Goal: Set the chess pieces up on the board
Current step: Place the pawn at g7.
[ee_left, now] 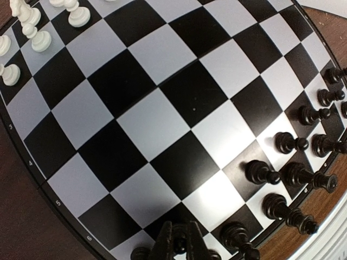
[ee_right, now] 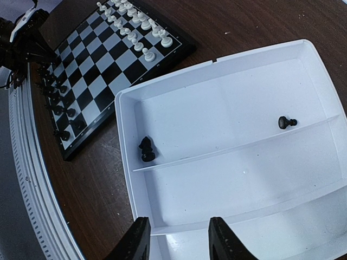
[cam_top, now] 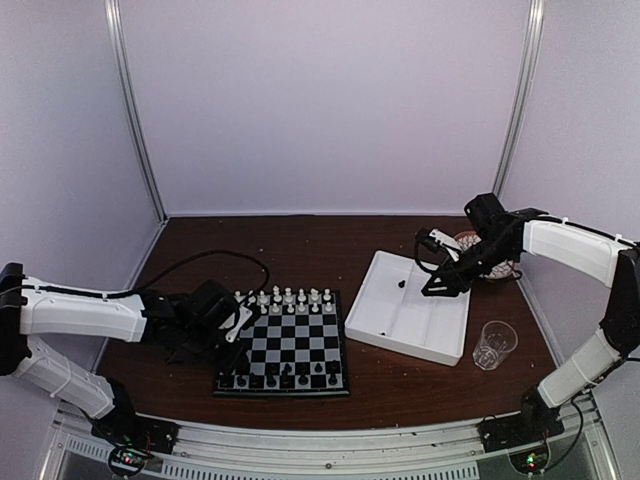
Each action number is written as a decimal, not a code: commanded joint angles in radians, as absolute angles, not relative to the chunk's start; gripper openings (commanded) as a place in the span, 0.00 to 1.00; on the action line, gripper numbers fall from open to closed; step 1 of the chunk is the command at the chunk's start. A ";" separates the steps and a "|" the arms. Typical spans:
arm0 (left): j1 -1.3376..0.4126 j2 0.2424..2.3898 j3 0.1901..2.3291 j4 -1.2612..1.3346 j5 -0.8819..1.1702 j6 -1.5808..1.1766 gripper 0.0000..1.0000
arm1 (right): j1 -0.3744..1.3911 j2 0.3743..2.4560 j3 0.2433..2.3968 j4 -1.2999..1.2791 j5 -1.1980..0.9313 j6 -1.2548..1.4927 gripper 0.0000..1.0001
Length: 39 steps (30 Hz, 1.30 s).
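Left gripper (ee_left: 180, 242): fingers pressed together; whether a piece sits between them cannot be told.
Board (ee_left: 162, 119): directly beneath the left gripper; black pieces (ee_left: 260, 172) beside its fingertips, white pieces (ee_left: 76, 16) at the far edge.
Tray (ee_right: 123, 138): beneath the right gripper; two loose black pieces (ee_right: 146, 150) ahead of its fingers.
Right gripper (ee_right: 180, 241): fingers spread, holding nothing.

Glossy board (ee_left: 162, 130), glare on squares. Shiny plastic chess pieces (ee_left: 262, 172). Smooth white plastic tray (ee_right: 227, 114), matt. Dark wood-grain table (cam_top: 320, 245). Clear glass cup (cam_top: 494, 345).

a robotics lab booth: white panel walls (cam_top: 320, 100), aluminium posts (cam_top: 135, 110), robot arms (cam_top: 80, 312) bolted down.
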<state>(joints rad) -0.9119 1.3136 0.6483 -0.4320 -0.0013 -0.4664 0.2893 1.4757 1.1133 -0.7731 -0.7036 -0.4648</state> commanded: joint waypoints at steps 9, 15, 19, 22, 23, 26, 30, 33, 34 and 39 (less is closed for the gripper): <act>-0.918 1.341 0.647 -0.432 -0.020 -0.472 0.03 | 0.285 1.474 1.113 -0.773 -0.721 -0.471 0.41; -0.918 1.326 0.652 -0.450 -0.018 -0.472 0.06 | 0.284 1.476 1.115 -0.774 -0.724 -0.471 0.41; -0.918 1.313 0.653 -0.456 -0.007 -0.469 0.06 | 0.284 1.477 1.115 -0.776 -0.724 -0.471 0.41; -0.920 1.308 0.653 -0.458 -0.002 -0.469 0.05 | 0.284 1.480 1.115 -0.776 -0.724 -0.472 0.41; -0.919 1.306 0.655 -0.459 -0.002 -0.469 0.05 | 0.284 1.479 1.116 -0.775 -0.724 -0.472 0.41; -0.920 1.305 0.653 -0.461 -0.002 -0.469 0.05 | 0.284 1.479 1.115 -0.776 -0.724 -0.473 0.41; -0.920 1.311 0.653 -0.460 -0.007 -0.471 0.10 | 0.284 1.479 1.117 -0.776 -0.724 -0.472 0.41; -0.920 1.312 0.656 -0.461 -0.005 -0.472 0.14 | 0.284 1.480 1.117 -0.777 -0.724 -0.473 0.41; -0.920 1.311 0.656 -0.461 -0.006 -0.472 0.15 | 0.284 1.479 1.117 -0.777 -0.724 -0.472 0.41; -0.919 1.299 0.662 -0.468 -0.005 -0.476 0.20 | 0.284 1.474 1.117 -0.778 -0.726 -0.472 0.41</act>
<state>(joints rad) -0.9138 1.3197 0.6495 -0.4603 -0.0044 -0.4667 0.2893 1.4757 1.1133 -0.7734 -0.7044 -0.4656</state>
